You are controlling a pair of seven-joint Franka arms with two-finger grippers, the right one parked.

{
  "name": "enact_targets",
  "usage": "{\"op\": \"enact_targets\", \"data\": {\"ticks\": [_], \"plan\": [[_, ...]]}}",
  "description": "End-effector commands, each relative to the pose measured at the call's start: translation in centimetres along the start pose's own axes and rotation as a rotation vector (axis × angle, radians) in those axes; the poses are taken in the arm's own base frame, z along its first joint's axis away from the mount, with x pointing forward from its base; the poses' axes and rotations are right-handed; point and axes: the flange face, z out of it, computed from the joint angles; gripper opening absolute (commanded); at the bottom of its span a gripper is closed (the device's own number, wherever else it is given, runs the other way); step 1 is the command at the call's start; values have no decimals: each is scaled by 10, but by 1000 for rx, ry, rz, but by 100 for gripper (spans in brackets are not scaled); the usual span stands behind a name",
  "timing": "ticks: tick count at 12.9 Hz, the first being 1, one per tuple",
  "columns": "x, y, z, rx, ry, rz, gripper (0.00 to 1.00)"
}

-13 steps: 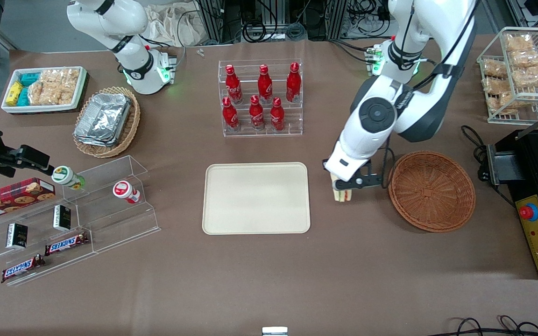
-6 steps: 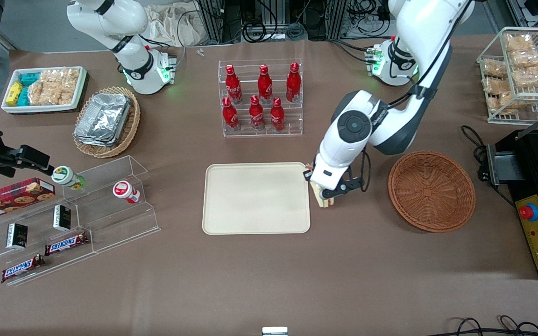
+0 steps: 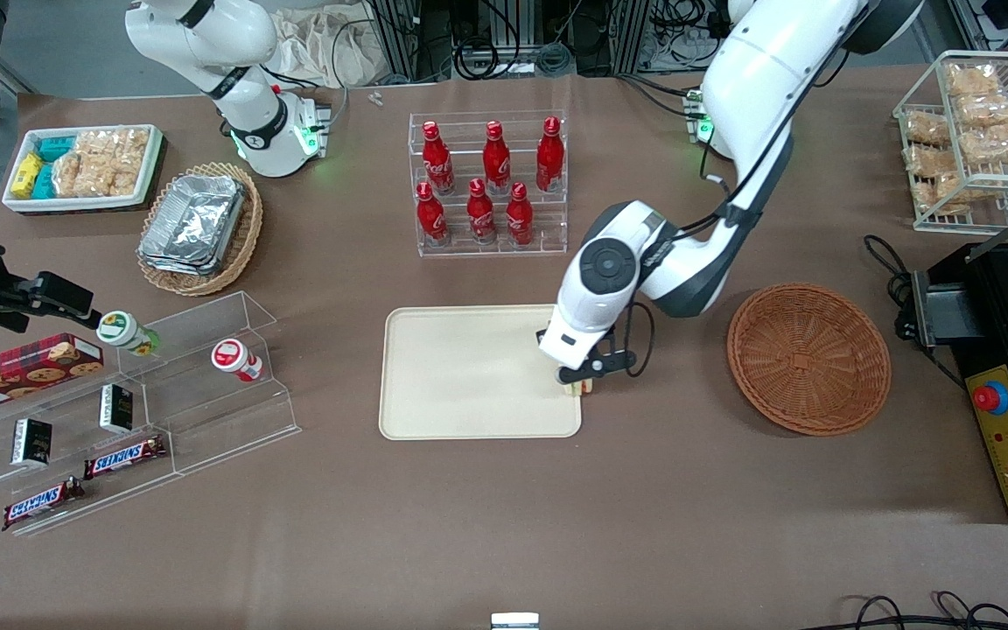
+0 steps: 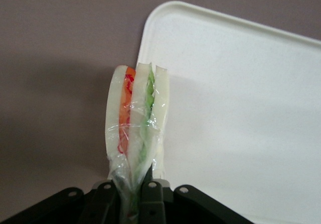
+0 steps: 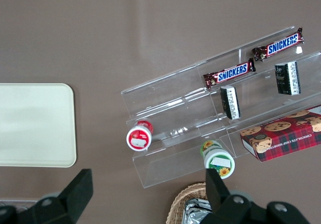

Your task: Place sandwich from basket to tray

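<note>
In the front view the left arm reaches down over the brown worktop (image 3: 504,525), and its hand (image 3: 581,378) hangs above the tray (image 3: 469,376), at the tray's edge nearest the working arm's end. The hand is closed on the sandwich (image 3: 576,388), of which only a small pale bit shows under the black fingers, across that rim and toward the tray's nearer corner. The basket (image 3: 808,357) sits on the worktop toward the working arm's end, well apart from the tray, with nothing in it. Farther from the camera than the tray stands a clear rack of red bottles (image 3: 488,184). Toward the parked arm's end are a tan basket of foil trays (image 3: 199,227), a white bin of snacks (image 3: 84,166) and a clear stepped shelf (image 3: 136,411) with candy bars and small jars. In the left wrist view the hand (image 4: 135,199) pinches the wrapped sandwich (image 4: 136,118) at its narrow end, so the wedge points away from the camera; orange-red and green layers show between the pale bread slices under clear film. The sandwich hangs over the rim of the tray (image 4: 241,108), partly above the tray, partly above the worktop (image 4: 60,58). In the right wrist view the tray (image 5: 35,123) lies bare beside the shelf (image 5: 220,118).
</note>
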Motion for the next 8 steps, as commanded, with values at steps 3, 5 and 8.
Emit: {"op": "enact_targets", "data": {"ticks": [3,5,8], "plan": [[-4,17,18,31,35,66,0],[2,16,12,28,42,57,76],[3,13,-8,28,48,45,100]]}}
